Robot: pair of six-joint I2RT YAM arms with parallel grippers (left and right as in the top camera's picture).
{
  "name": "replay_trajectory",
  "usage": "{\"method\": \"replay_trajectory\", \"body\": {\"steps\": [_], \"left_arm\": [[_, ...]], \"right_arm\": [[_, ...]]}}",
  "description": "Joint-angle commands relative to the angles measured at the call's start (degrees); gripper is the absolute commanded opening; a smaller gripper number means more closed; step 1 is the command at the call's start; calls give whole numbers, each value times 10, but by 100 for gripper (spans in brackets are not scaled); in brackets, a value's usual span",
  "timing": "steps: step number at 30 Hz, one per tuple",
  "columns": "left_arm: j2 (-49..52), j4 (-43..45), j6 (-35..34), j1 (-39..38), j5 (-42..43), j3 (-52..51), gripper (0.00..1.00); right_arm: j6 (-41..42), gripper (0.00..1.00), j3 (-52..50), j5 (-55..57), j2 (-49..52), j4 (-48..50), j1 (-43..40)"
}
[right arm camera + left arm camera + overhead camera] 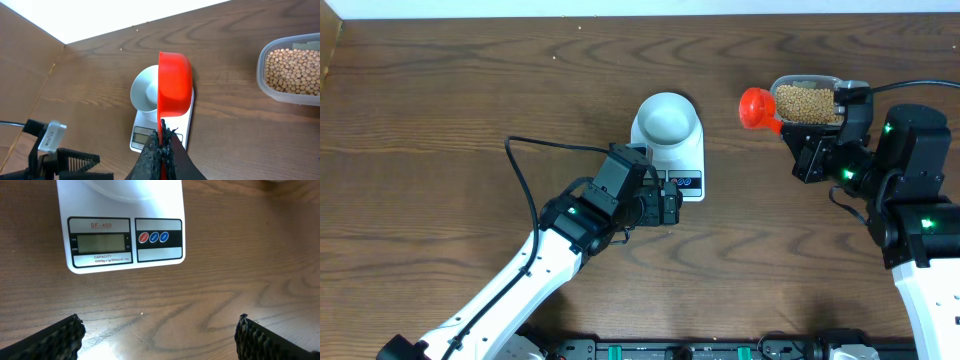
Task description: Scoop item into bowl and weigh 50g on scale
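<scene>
Right up close, the left fingers [55,340] are standing wide apart, gripping nothing, with bare wooden desk [440,90] showing between them. Just beyond them, toward 12 o'clock in the left wrist view, the scale [125,240] is lying flat on the desk, its grey display and round red and blue buttons facing the fingers. From overhead, those fingers are hovering at the scale's 6 o'clock edge, near it but apart from it.

Over on the other side, the right fingers [161,157] are clamping tight on the handle of a red scoop [175,82], which is pointing away toward 12 o'clock in the right wrist view.

Moving farther out, the bowl [667,118] is sitting on the far end of the scale, at 12 o'clock from the display. Out at 2 o'clock on the desk, the beans [807,103] are filling a clear plastic tub [260,70], and the scoop's red head is hanging just at the tub's 9 o'clock side, well apart from the bowl.
</scene>
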Motion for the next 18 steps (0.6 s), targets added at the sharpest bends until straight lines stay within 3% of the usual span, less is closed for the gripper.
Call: {"method": "replay_trajectory", "body": {"steps": [1,18], "left_arm": [[1,-2,7,-3,-5,8,98],[1,-2,7,-3,-5,8,98]], "right_arm": [[-9,1,8,-1,-4,2,-3],[-4,1,8,-2,-4,26,-2]]}}
